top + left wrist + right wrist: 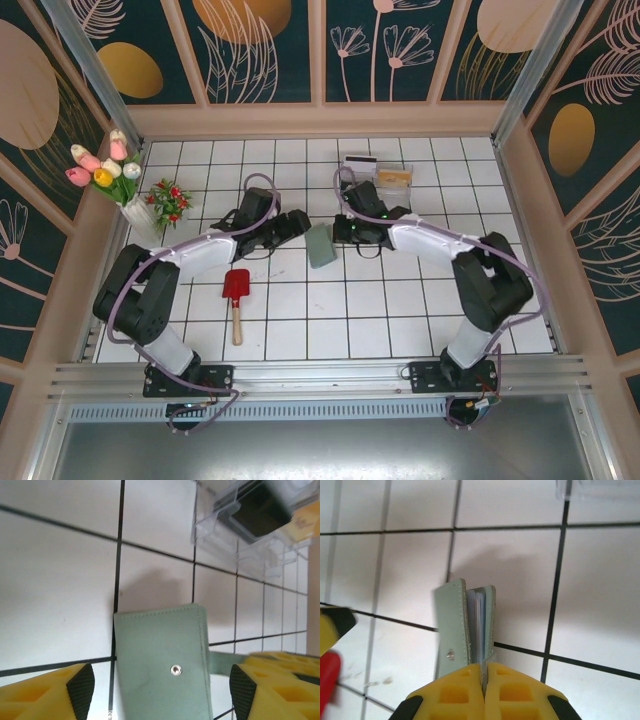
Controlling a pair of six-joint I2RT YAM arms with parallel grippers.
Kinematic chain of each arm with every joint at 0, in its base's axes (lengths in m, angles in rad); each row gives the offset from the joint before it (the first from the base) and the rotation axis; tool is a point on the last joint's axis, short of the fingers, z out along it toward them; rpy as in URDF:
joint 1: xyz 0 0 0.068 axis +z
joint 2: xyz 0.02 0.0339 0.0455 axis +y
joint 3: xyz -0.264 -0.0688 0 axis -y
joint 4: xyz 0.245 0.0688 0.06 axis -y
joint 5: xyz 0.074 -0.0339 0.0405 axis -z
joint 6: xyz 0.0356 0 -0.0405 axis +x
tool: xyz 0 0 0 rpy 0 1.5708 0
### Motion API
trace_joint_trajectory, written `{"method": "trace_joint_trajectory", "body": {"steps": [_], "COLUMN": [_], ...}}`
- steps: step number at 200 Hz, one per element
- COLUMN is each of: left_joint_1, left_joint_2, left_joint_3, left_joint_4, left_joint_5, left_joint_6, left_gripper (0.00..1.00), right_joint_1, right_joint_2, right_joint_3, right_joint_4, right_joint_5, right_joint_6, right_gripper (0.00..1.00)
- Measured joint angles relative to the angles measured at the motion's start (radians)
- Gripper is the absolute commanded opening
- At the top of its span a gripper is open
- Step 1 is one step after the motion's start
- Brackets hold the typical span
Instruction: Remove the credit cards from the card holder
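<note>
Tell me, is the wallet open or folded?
Folded, slightly ajar: the wallet shows both flaps close together, edge-on.

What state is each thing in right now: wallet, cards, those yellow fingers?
card holder: folded, slightly ajar, pinched at one edge.
right fingers: shut on the card holder.
left fingers: open, over the card holder.
striped card: out, in the clear boxes.
tan-gold card: out, in the clear boxes.
red shovel: lying flat.
</note>
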Motion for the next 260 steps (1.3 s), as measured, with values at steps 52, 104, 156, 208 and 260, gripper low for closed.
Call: {"method": "trace_joint_trajectory", "body": {"steps": [52,104,156,208,260], "left_joint_1": [0.013,0.036,0.036,0.015,-0.015], "left_joint_2": [-0.037,-0.058,-0.04,0.037,0.101], "left_joint_3": [0.0,-0.036,-0.045,-0.045,-0.035], "left_joint_4": [-0.003,0.004,0.061,0.126,0.182], "left_joint_5": [-0.067,-0.051,0.066,0.183,0.263], "left_joint_6": [-0.026,-0.045,-0.029,-0.026,-0.032], "left_gripper": [0.9,0.94,0.87,0.84,0.84], "right_joint_1": [-0.004,-0.012,-0.073,-0.148,-0.166], "right_joint_2": [-0.063,-0.048,-0.043,-0.049,-0.056], "right_joint_3": [0.002,0.014,-0.006,-0.135,-0.21], "right_joint_4": [-0.007,-0.013,-0.029,-0.058,-0.08], "right_joint_5": [-0.092,-0.1,-0.039,0.013,0.032], "right_joint_6": [-0.038,-0.034,0.005,0.044,0.084], "right_gripper": [0.02,0.01,0.01,0.01,0.02]}}
